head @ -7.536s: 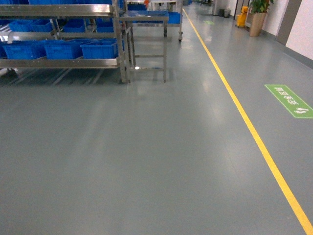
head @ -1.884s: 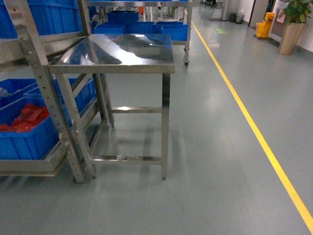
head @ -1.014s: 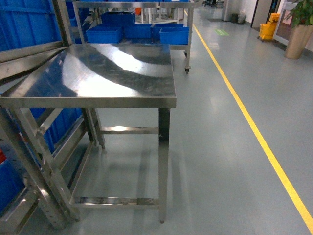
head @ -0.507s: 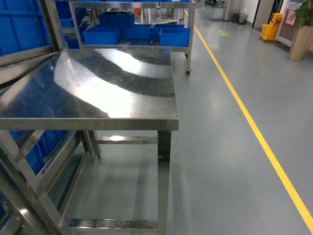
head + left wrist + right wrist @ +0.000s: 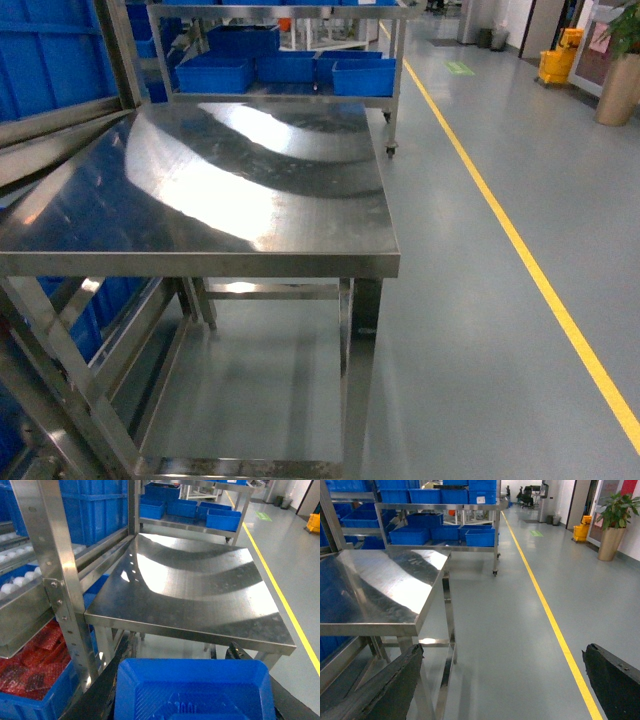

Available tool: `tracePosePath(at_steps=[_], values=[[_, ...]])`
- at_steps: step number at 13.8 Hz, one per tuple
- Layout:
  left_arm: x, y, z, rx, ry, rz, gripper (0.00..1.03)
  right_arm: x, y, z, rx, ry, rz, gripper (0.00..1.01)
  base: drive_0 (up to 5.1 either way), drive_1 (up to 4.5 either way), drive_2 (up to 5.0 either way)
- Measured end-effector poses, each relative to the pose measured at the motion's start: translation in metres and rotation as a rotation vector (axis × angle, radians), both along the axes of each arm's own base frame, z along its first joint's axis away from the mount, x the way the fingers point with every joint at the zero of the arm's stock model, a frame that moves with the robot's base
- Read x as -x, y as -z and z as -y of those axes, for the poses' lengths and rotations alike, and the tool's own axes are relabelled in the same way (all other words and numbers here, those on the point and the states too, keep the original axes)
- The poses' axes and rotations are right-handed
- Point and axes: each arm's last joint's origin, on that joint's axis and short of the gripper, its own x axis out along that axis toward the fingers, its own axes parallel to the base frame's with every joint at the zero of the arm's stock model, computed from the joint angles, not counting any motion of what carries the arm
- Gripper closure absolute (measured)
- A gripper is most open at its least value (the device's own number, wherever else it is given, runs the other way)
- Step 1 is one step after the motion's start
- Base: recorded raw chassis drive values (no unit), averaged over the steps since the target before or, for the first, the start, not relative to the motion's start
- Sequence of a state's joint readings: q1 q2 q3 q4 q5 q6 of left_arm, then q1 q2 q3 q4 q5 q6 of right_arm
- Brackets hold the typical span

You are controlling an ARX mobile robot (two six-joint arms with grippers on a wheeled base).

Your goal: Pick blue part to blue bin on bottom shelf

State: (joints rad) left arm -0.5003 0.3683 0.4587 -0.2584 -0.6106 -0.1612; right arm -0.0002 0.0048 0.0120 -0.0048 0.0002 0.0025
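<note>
Bright, even overhead light. Broad white glare bands streak the steel worktop (image 5: 230,190), strongest toward 9 o'clock in the head view. The floor (image 5: 480,300) shows a soft sheen. Frames are slightly soft; near tool fingers (image 5: 390,685) blur at 6 o'clock.

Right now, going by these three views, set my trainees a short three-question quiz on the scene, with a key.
1. True or false: the right gripper holds something.
2. The floor line beside the table is: A yellow, B red, C white.
3. Short answer: what colour is the part at the bottom of the left wrist view?

Key: 1 false; 2 A; 3 blue.
</note>
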Motion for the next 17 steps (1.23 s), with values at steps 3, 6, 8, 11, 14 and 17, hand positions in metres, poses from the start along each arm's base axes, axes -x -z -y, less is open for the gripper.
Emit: tracePosePath(at_steps=[3,6,8,11,14,17], values=[[-0.0003,0.0001,0.0002,-0.001,0.000,-0.001,0.60,0.0000,0.0002,0.0000,0.000,0.000,-0.002,0.03,-4.9,2.47,2.5],[0.0000,-0.0001,0.0000,0.000,0.000,0.001,0.60,0.0000,-0.0002,0.0000,0.000,0.000,0.002,0.03,-4.9,2.50,2.5],[0.0002,0.0001,-0.0001,0.000,0.000,-0.001,0.60,0.0000,0.0000,0.0000,0.000,0.000,0.000,0.03,-4.9,2.42,2.4],[0.0002,-0.0004,-0.0001,0.002,0.000,0.004,0.60,0.0000,-0.0001,0.0000,0.000,0.000,0.001,0.03,-4.5,0.70,4.0],[0.0003,-0.0003,-0.0001,0.001,0.000,0.003,0.60,0.0000,-0.0002,0.0000,0.000,0.000,0.002,0.03,-4.3,0.54,4.3],[0.0005,-0.0003,-0.0003,0.002,0.000,0.003,0.60,0.0000,-0.0001,0.0000,0.000,0.000,0.001,0.03,-4.9,1.50,3.1]])
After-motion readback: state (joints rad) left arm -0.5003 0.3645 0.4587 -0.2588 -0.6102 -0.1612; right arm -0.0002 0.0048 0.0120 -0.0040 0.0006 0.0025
